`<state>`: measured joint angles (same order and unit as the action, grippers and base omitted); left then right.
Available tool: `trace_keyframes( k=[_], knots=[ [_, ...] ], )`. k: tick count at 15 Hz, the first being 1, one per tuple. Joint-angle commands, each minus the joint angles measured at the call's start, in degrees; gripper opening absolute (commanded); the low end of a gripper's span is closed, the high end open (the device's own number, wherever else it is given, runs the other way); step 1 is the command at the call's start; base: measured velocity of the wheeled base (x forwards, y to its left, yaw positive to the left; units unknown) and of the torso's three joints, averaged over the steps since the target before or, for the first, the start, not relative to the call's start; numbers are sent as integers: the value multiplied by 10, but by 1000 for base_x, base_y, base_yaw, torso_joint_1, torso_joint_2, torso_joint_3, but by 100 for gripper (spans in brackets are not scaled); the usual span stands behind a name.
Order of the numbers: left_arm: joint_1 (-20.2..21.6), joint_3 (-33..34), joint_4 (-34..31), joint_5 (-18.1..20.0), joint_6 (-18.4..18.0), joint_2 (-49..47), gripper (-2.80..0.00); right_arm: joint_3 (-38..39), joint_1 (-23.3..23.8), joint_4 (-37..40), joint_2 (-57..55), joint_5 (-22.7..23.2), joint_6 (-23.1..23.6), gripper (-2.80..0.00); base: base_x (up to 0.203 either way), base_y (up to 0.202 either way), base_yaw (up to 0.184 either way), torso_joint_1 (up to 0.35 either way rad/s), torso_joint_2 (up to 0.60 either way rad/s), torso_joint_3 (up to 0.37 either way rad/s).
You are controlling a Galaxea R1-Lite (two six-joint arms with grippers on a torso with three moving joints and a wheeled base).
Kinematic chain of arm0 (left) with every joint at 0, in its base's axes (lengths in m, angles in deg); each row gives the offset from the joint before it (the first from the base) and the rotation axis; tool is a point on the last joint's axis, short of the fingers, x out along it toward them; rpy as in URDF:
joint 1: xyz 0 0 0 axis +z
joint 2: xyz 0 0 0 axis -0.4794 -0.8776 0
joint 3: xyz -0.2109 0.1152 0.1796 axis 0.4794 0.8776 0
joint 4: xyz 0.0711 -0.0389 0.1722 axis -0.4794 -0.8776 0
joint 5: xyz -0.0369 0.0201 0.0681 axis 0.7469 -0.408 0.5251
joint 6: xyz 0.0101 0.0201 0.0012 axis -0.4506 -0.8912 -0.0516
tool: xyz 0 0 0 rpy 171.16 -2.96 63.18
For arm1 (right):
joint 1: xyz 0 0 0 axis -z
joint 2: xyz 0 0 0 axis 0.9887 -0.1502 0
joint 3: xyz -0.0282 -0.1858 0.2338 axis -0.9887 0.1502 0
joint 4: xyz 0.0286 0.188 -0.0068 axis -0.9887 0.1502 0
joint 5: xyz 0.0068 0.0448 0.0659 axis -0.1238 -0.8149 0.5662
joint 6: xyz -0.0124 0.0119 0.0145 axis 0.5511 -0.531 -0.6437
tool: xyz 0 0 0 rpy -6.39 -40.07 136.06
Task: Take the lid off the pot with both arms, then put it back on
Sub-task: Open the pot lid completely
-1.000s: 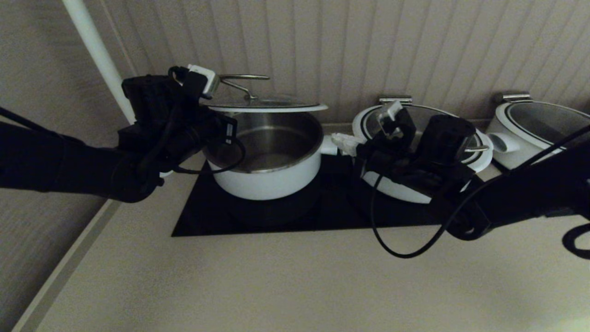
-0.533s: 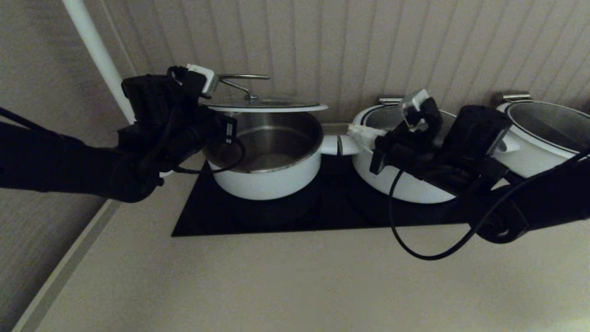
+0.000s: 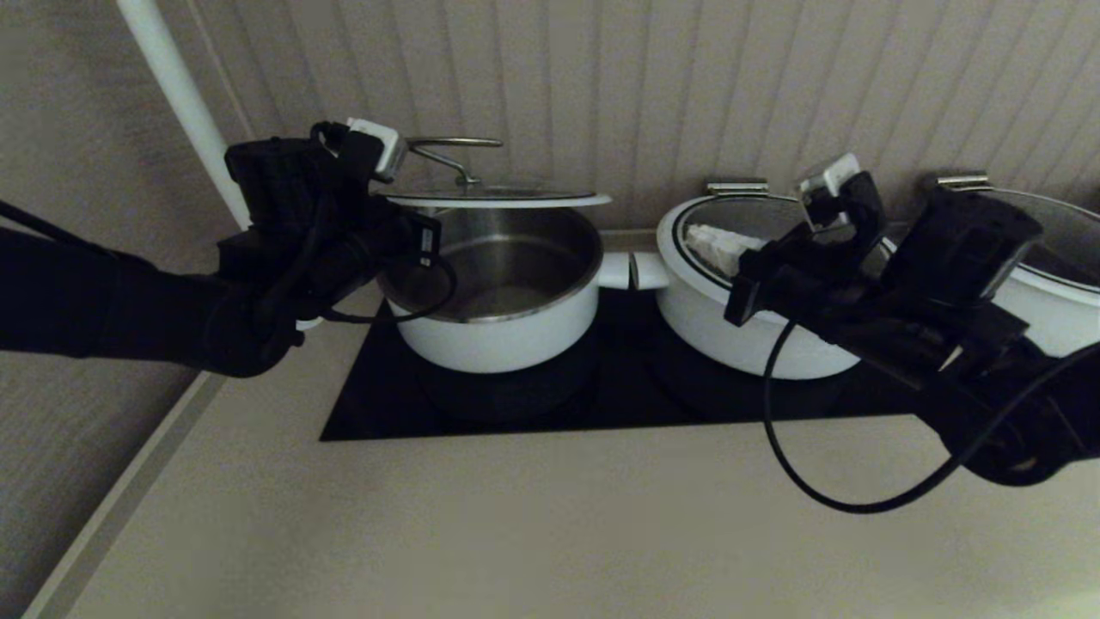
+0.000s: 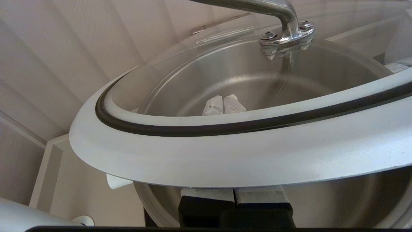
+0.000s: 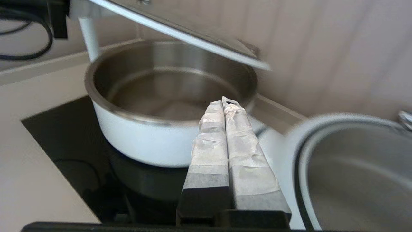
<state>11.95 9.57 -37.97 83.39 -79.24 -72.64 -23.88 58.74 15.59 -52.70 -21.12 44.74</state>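
Note:
The lid (image 3: 494, 199), glass with a broad white rim and a steel bar handle (image 3: 455, 144), hangs a little above the open pot (image 3: 498, 331) on the black cooktop. My left gripper (image 3: 391, 211) is at the lid's left edge. In the left wrist view its fingers are pressed together under the white rim (image 4: 225, 154), and its tips (image 4: 223, 104) show through the glass. My right gripper (image 3: 700, 242) is shut and empty, raised over the neighbouring pot's lid, to the right of the pot's stub handle. In the right wrist view its gripper (image 5: 225, 101) points at the pot (image 5: 135, 135) and the raised lid (image 5: 180, 29).
A wider white pot with its lid on (image 3: 748, 335) stands just right of the pot, stub handles nearly touching. A third lidded pot (image 3: 1048, 292) is at far right. The ribbed wall is close behind. A white pole (image 3: 180, 94) rises at back left. The black cooktop (image 3: 601, 395) lies in the beige counter.
My right gripper has drawn back from the pot's right side, moving right and up over the neighbouring pot's lid. The left gripper and the lid have stayed put.

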Motion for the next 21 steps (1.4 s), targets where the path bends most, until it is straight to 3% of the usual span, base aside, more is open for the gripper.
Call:
trace_keyframes(
  k=[1, 4, 7, 10, 17, 21],
  knots=[
    [0, 0, 3, 0, -1, 0, -280, 25, -1, -5, 26, -1, 2, -280, 0, 0, 0, 0, 0, 0],
    [0, 0, 3, 0, -1, -1, -280, 55, -1, -5, 72, -26, 3, -280, 0, 0, 0, 0, 0, 0],
    [0, 0, 3, 0, -1, -2, -280, 89, -1, -3, 123, -115, 2, -280, 0, 0, 0, 0, 0, 0],
    [0, 1, 3, 0, -1, -3, -280, 138, -1, 41, 192, -169, 2, -280, 0, 0, 0, 0, 0, 0],
    [-1, 0, 3, 0, -1, -2, -280, 296, -1, 89, 347, -206, 3, -280, 0, 0, 0, 0, 0, 0],
    [-1, -4, 2, 0, -1, 4, -280, 357, -1, 161, 453, -221, 6, -280, 0, 0, 0, 0, 0, 0]
  ],
)
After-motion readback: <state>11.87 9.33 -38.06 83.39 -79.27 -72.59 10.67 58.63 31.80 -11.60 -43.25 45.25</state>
